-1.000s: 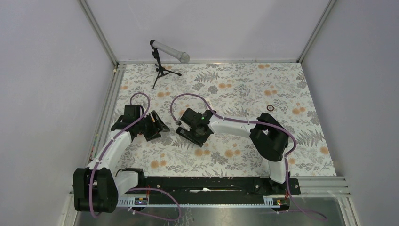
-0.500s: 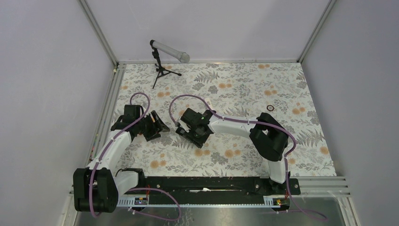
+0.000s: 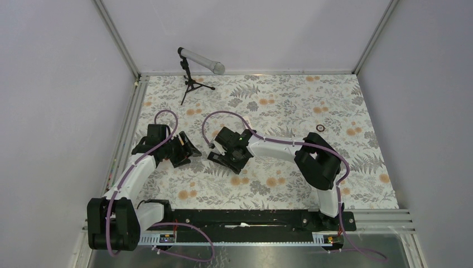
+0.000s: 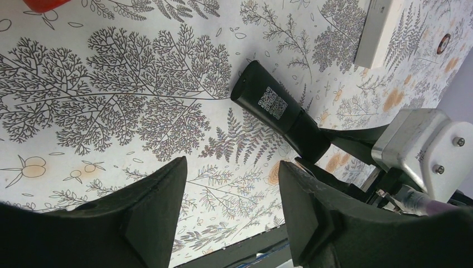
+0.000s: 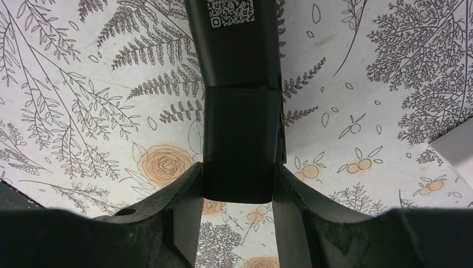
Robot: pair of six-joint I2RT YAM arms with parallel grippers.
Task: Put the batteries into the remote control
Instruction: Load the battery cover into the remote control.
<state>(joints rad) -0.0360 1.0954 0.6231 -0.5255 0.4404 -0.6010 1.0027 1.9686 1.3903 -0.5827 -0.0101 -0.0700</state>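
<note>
The remote control (image 5: 240,111) is a long black bar lying on the flowered mat, a QR label facing up. My right gripper (image 5: 239,184) is shut on its near end, one finger pressed against each side. In the left wrist view the remote control (image 4: 273,106) lies ahead and to the right of my left gripper (image 4: 231,184), which hangs open over bare mat with nothing between its fingers. From above, the left gripper (image 3: 184,149) and right gripper (image 3: 226,152) sit close together left of centre. I cannot make out the batteries. A red-orange shape (image 4: 44,4) is cut off by the frame's top edge.
A white flat block (image 4: 379,30) lies beyond the remote, and its corner (image 5: 454,148) shows at the right wrist view's edge. A microphone on a small tripod (image 3: 196,62) stands at the back left. A small dark ring (image 3: 320,127) lies at the right. Walls enclose the mat.
My right gripper has stayed in place with the remote in it. The left arm has stayed put.
</note>
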